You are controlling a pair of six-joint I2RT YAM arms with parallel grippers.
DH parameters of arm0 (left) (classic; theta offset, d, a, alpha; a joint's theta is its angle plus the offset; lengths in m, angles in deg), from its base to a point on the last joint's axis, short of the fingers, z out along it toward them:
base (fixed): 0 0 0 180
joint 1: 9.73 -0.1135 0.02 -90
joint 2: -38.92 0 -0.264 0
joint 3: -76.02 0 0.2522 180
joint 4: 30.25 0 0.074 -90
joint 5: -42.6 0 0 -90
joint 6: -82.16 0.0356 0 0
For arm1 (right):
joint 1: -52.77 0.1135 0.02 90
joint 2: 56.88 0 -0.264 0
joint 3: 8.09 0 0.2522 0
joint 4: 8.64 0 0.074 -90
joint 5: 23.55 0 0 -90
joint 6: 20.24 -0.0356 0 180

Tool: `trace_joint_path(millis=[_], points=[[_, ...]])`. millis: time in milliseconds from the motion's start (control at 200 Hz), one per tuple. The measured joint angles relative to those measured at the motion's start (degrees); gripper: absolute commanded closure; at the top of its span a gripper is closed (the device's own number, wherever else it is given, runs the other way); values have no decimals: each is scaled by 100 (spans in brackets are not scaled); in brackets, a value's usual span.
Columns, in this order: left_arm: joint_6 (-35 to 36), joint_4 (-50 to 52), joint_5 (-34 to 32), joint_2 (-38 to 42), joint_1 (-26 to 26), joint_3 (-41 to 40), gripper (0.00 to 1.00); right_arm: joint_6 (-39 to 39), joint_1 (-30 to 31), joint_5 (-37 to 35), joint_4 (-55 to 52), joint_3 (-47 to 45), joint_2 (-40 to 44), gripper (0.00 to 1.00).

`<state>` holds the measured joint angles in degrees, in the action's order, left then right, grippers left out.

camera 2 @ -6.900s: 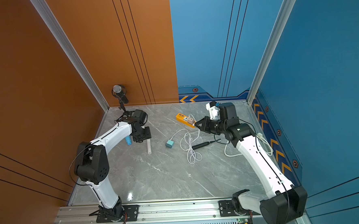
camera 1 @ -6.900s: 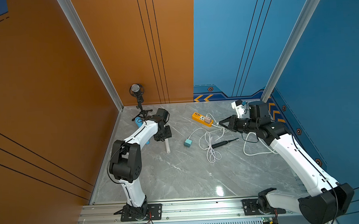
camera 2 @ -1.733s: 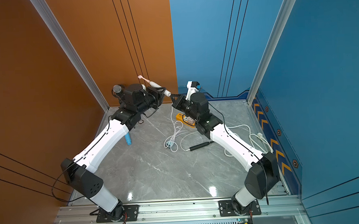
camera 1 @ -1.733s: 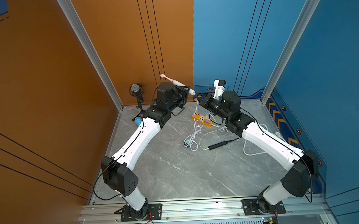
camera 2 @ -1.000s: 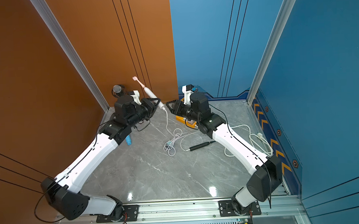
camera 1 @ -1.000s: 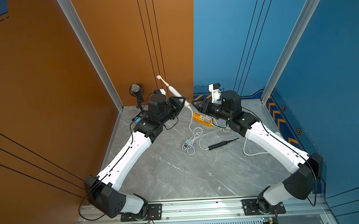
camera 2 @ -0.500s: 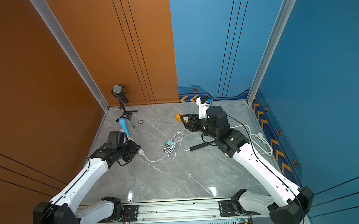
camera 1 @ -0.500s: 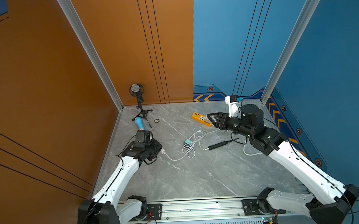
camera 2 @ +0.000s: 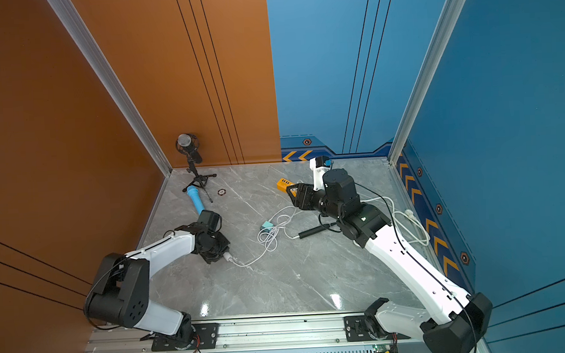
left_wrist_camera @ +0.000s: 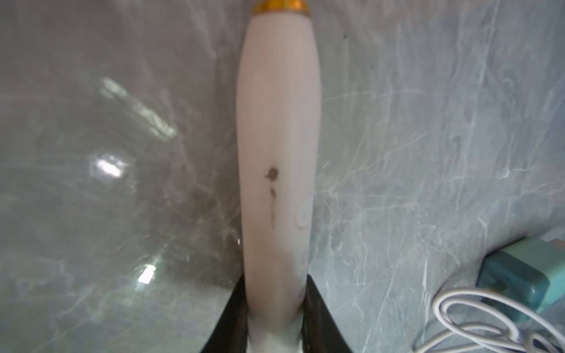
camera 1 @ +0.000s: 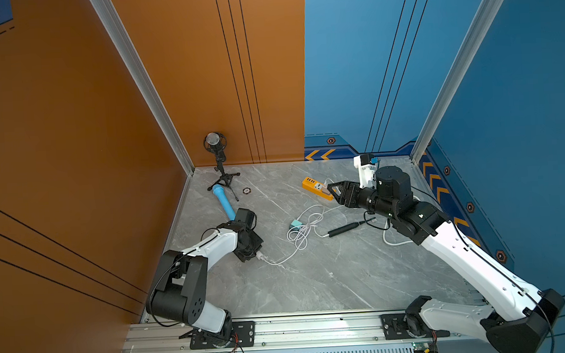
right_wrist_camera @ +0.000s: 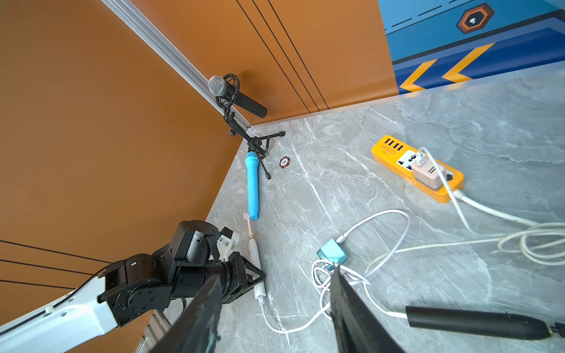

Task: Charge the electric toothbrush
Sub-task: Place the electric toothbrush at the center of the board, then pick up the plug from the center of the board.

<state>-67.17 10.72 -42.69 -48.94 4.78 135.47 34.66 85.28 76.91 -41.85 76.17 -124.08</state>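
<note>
The electric toothbrush (left_wrist_camera: 276,137), white with a gold ring and a pink head, lies on the marble floor (camera 1: 313,282) near the orange wall. My left gripper (left_wrist_camera: 275,278) is shut on its lower handle, and in both top views it (camera 1: 250,248) (camera 2: 215,250) covers most of the brush. In the right wrist view the toothbrush (right_wrist_camera: 255,259) has a white charging cable (right_wrist_camera: 305,324) plugged into its base. That cable (camera 1: 302,239) coils past a teal adapter (camera 1: 296,223) (right_wrist_camera: 332,252). My right gripper (camera 1: 333,191) (right_wrist_camera: 276,273) hangs open and empty above the floor by the orange power strip (camera 1: 315,187).
A pinkish plug (right_wrist_camera: 428,175) sits in the power strip (right_wrist_camera: 394,152). A blue microphone (camera 1: 223,202) lies by the left wall, beside a black microphone on a tripod (camera 1: 216,147) and a poker chip (camera 1: 247,190). A black pen-like tool (camera 1: 343,229) lies under my right arm.
My left arm has come down from high at the back to the floor by the left wall, toothbrush in grip and cable trailing. My right gripper has drawn back to the right and opened wider.
</note>
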Motion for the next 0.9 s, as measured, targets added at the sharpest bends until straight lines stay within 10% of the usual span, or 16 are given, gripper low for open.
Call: trace_joint_path(millis=[100,220,505,896], points=[[44,-85,-42,-68,66,98,41,39,-39,-26,-61,-2,85,41],[203,-149,-164,85,142,81,29,52,-66,-24,-92,-2,105,41],[1189,782,-988,946,863,1399,35,79,-85,-22,-120,7,87,41],[3289,1390,-1152,-2371,2173,4472,39,81,-109,-24,-289,7,94,40]])
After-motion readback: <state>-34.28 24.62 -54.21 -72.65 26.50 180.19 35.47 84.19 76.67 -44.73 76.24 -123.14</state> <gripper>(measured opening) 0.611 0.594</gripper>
